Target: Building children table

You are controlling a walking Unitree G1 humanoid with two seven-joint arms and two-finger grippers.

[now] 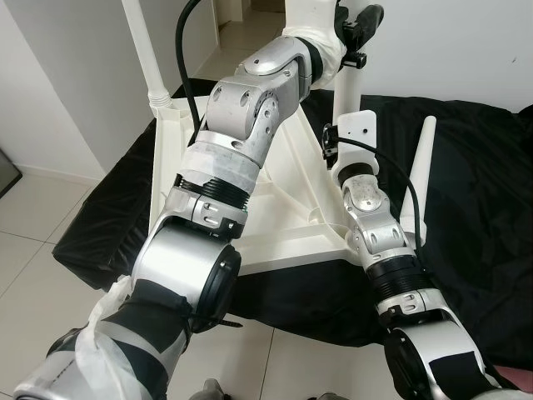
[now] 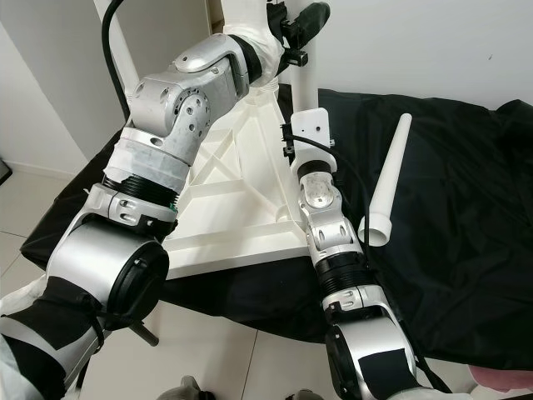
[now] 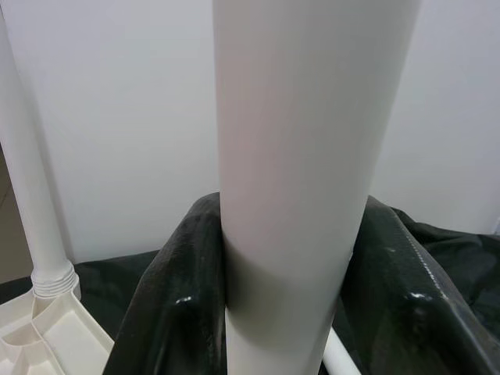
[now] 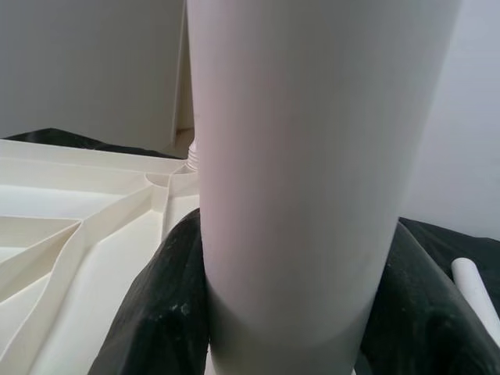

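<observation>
The white children's table top (image 1: pixel 287 221) lies upside down on a black cloth. One white leg (image 1: pixel 140 42) stands upright in its far left corner. A second upright leg (image 2: pixel 305 83) stands at the near right corner, and both grippers hold it. My left gripper (image 3: pixel 285 312) is shut on it high up, its black fingers (image 3: pixel 168 312) pressed against both sides. My right gripper (image 4: pixel 289 312) is shut on the same leg lower down, just above the table top, behind its white wrist mount (image 1: pixel 354 129). A third leg (image 2: pixel 390 179) lies loose on the cloth to the right.
The black cloth (image 1: pixel 483 208) covers a low surface against a white wall. Light tiled floor (image 1: pixel 42 242) runs along the near and left sides. A dark object (image 1: pixel 5 171) sits at the left edge.
</observation>
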